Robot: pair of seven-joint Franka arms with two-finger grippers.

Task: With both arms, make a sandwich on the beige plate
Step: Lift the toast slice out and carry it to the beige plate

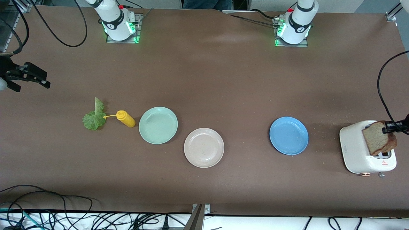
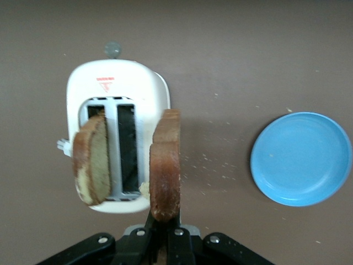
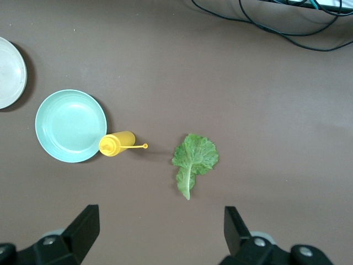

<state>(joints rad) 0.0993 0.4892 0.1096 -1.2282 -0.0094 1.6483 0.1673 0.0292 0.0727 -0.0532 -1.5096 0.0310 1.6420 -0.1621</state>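
My left gripper [image 1: 389, 128] [image 2: 164, 218] is shut on the edge of a brown bread slice [image 1: 377, 138] [image 2: 165, 165] and holds it upright over the white toaster [image 1: 359, 150] [image 2: 116, 88]. A second slice [image 2: 92, 160] stands in one toaster slot. The beige plate [image 1: 204, 147] [image 3: 8, 72] lies bare near the table's middle. A green lettuce leaf [image 1: 94, 118] [image 3: 194, 157] lies on the table toward the right arm's end. My right gripper [image 1: 43, 80] [image 3: 160, 221] is open and empty, up over that end of the table.
A yellow squeeze bottle [image 1: 125, 118] [image 3: 117, 143] lies between the lettuce and a mint green plate [image 1: 158, 125] [image 3: 70, 126]. A blue plate [image 1: 289, 135] [image 2: 301, 159] lies between the beige plate and the toaster. Cables run along the table's front edge.
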